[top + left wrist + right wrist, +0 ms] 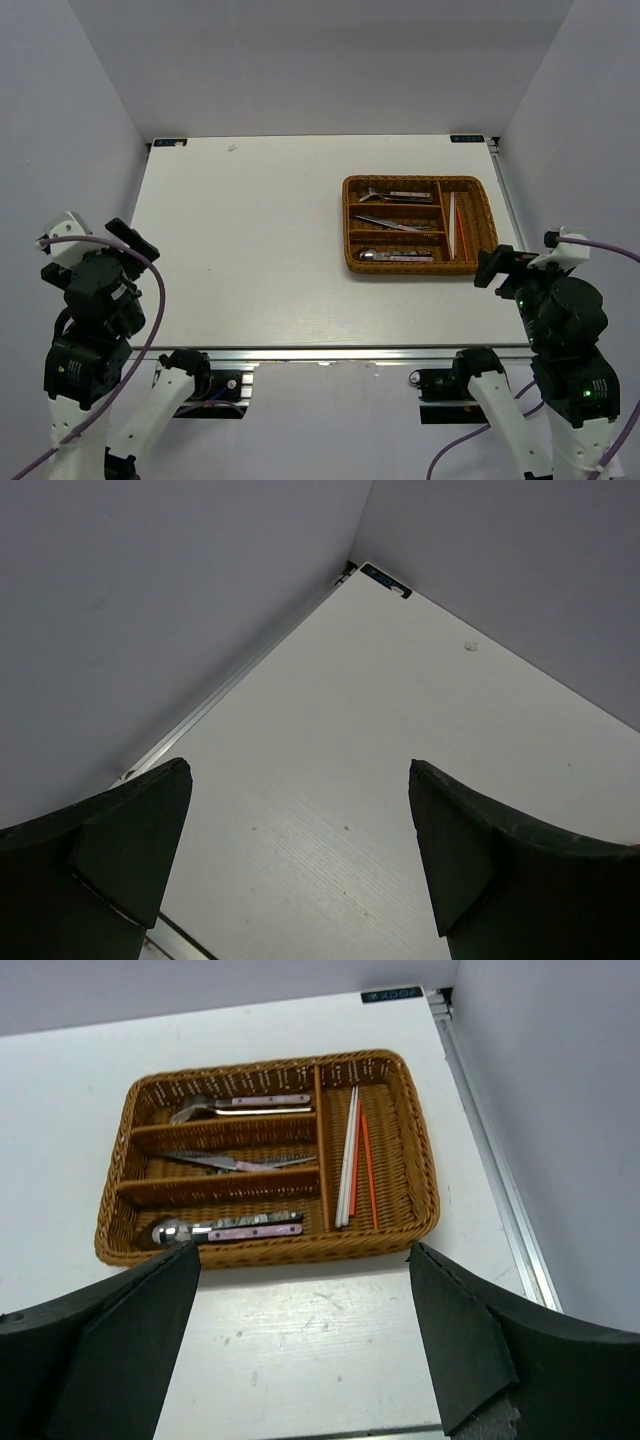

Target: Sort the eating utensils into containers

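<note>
Jaws, left: stood wide apart, held nothing, hung over the white tabletop [250,250] at its left side, with dark fingers [110,860] at either edge of the left wrist view. Jaws, right: likewise stood wide apart and empty, with fingers [470,1340] low in the right wrist view, short of the near rim of the wicker tray [260,1256] and touching nothing.

Found the tray on the right half of the tabletop, well apart from the left arm, its three long sections running left to right and its narrow cross section at the right end. Saw in the far section a metal utensil with a pink handle [240,1106]. Saw in the middle section a thin knife-like piece [235,1163]. Saw in the near section a spoon [172,1230] with a pink handle just beside it. Noted in the cross section the white chopsticks [347,1155] and red-orange chopsticks [368,1170], laid lengthwise, side by side.
</note>
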Available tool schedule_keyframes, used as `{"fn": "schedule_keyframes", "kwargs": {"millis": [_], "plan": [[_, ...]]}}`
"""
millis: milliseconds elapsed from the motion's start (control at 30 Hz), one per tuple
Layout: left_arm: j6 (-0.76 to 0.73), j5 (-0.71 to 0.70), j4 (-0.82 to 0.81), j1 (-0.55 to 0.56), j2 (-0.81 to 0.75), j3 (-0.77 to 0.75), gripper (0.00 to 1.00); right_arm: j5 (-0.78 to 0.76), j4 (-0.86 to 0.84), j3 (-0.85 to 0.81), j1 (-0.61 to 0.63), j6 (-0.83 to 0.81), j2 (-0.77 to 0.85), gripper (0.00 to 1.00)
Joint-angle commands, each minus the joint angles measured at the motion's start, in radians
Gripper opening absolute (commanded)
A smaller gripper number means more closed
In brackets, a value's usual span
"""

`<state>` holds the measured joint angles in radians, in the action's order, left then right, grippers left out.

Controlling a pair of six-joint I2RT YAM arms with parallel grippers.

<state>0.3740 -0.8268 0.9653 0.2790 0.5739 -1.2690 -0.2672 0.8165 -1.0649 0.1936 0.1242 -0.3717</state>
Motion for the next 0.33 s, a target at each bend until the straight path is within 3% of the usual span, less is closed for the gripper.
{"fn": "schedule_keyframes", "kwargs": {"millis": [0,300], "plan": [[-0.003,0.015,0.004,0.003,-0.022,0.043,0.98,-0.026,0.035,-0.001,0.026,0.003,-0.003,0.89],[-0.023,-0.020,-0.003,0.003,-0.022,0.086,0.98,-0.027,0.027,0.014,0.036,0.011,-0.012,0.89]]}}
